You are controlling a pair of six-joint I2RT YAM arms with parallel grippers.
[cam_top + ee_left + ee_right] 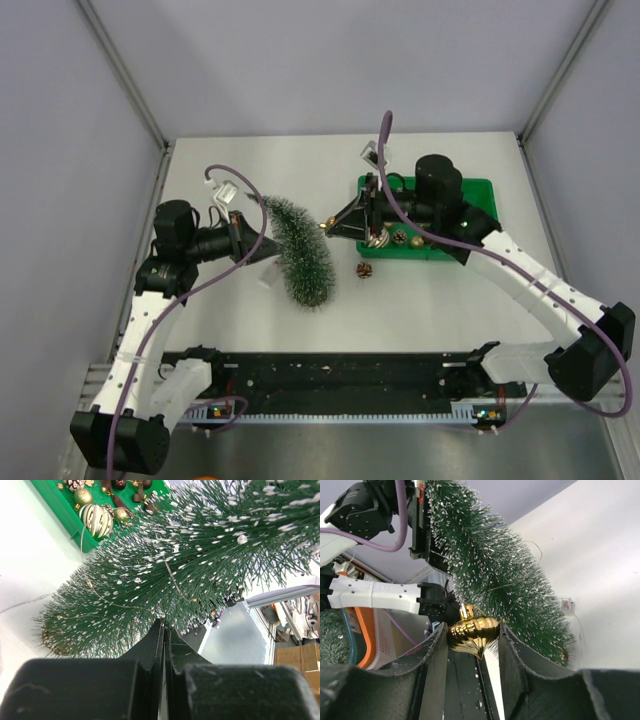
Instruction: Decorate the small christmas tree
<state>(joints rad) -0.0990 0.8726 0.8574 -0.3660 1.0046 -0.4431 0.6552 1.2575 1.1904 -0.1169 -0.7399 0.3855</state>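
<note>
The small christmas tree [300, 250] leans over the table, its tip toward the back left and its wooden base [563, 653] low by the tabletop. My left gripper [262, 248] is shut, its tips [165, 625] sunk in the snow-flecked bristles [175, 555] at mid-height on the tree's left side. On the other side my right gripper [328, 226] is shut on a ribbed gold ornament [472, 632], held with its cap toward the tree, just short of the branches [505, 580]. A thin wire light string [90, 580] runs over the bristles.
A green tray [480, 190] of ornaments stands at the back right, partly under the right arm; a striped gold ball [97, 520] lies in it. A small brown ornament [364, 270] sits on the table in front of the tray. A small white box [566, 604] lies near the tree's base.
</note>
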